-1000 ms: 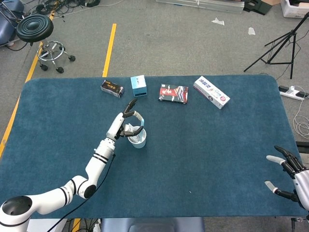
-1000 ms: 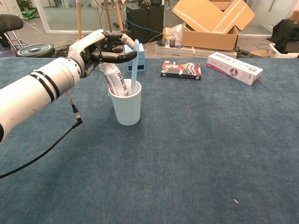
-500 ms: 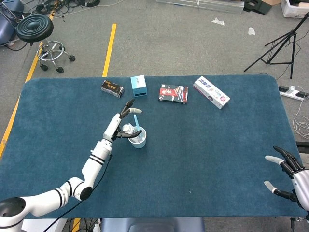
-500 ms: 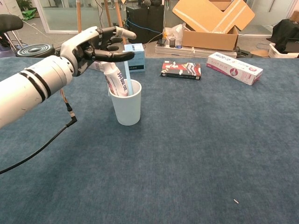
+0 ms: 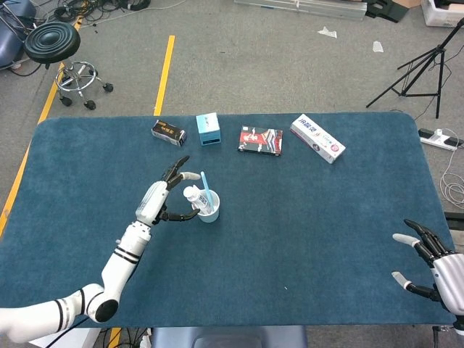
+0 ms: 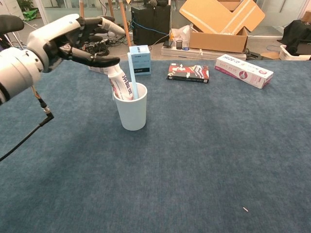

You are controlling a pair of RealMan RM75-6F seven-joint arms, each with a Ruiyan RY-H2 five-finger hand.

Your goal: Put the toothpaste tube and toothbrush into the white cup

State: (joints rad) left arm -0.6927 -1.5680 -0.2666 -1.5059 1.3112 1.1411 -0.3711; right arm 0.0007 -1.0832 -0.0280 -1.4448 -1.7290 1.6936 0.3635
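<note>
Both items, toothpaste tube (image 6: 119, 83) and toothbrush (image 6: 133, 80), stand in white cup (image 6: 130, 111). Left hand (image 6: 68, 39) spread, empty, beside cup; right hand (image 5: 428, 264) spread, empty. Task looks finished; next move: retreat left hand.

Grey floor (image 5: 254, 65), yellow tape (image 5: 164, 72), stool (image 5: 52, 42)

Glossy white arm segments, black joint bands, black cable, white-shelled robot hand (image 6: 73, 36) with black fingers.

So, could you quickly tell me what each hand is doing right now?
Left hand: open, fingers spread beside the white cup, holding nothing.
Right hand: open, fingers spread at the table's edge, holding nothing.
</note>
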